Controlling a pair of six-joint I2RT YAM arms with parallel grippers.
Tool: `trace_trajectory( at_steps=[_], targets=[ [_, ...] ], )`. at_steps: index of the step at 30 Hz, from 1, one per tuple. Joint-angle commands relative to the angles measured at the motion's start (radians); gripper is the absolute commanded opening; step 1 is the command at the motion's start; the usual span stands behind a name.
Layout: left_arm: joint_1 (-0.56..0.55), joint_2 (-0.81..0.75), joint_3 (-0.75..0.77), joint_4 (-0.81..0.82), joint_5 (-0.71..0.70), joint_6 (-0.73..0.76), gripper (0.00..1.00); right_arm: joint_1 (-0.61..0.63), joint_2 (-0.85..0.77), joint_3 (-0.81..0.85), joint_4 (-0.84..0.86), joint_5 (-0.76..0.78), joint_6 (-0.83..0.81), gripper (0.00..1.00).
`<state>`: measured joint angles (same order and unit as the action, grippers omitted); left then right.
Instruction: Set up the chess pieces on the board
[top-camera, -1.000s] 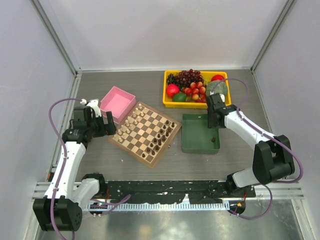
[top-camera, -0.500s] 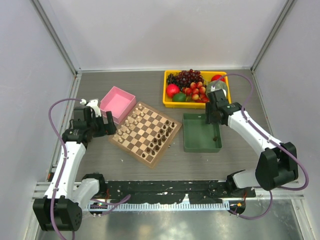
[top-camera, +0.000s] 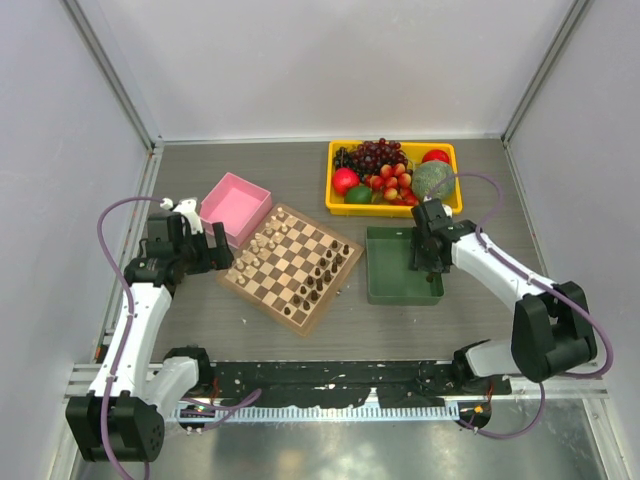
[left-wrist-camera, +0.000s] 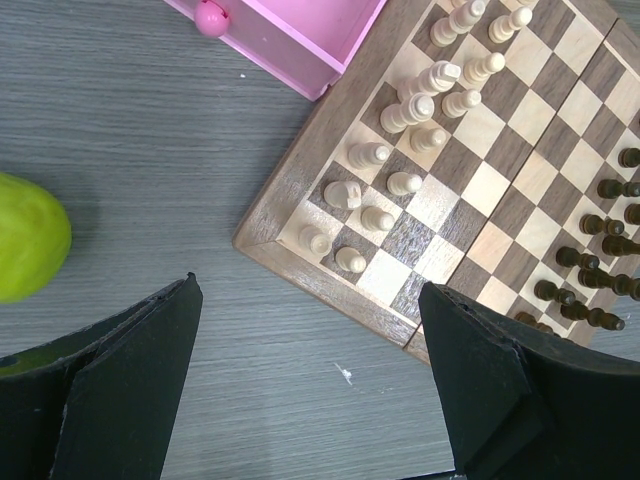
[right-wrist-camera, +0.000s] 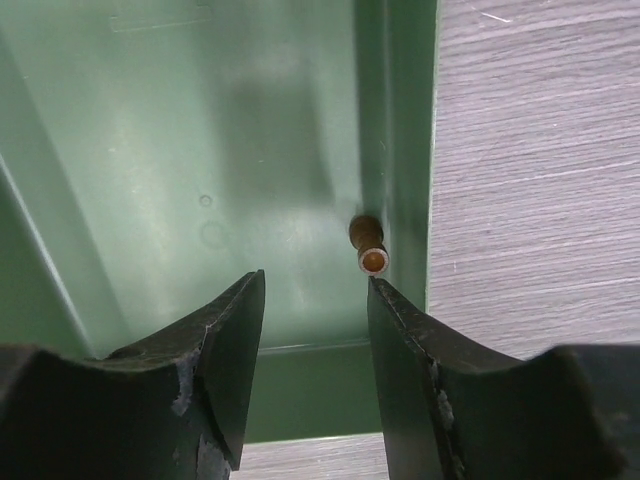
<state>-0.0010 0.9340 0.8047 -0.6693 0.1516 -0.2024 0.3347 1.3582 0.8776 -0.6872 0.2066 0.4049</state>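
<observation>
Left gripper (left-wrist-camera: 310, 300) spread wide over table (left-wrist-camera: 150, 150). Board (left-wrist-camera: 298, 185) corner ahead: cream pieces (left-wrist-camera: 403, 183) left, chess pieces (left-wrist-camera: 590, 225) right. Pink box (left-wrist-camera: 300, 30) just beside its far edge. Green fruit (left-wrist-camera: 25, 235) apart.

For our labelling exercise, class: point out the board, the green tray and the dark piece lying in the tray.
board (top-camera: 290, 262), top view, bare middle squares.
green tray (top-camera: 392, 268), top view, bare floor.
dark piece (right-wrist-camera: 368, 245), right wrist view, its body.
</observation>
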Motion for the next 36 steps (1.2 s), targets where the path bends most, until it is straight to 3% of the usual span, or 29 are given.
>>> trace_trajectory(
  at_steps=[1,16,36],
  targets=[
    [-0.004,-0.001,0.011,0.042,0.023,-0.005,0.99,0.032,0.039,0.020,-0.003,0.108,0.029,0.51],
    [-0.004,-0.004,0.008,0.047,0.025,-0.009,0.99,0.104,0.145,0.047,-0.025,0.310,0.083,0.51],
    [-0.004,-0.004,0.001,0.057,0.035,-0.015,0.99,0.104,0.182,0.023,0.008,0.310,0.065,0.35]
  ],
)
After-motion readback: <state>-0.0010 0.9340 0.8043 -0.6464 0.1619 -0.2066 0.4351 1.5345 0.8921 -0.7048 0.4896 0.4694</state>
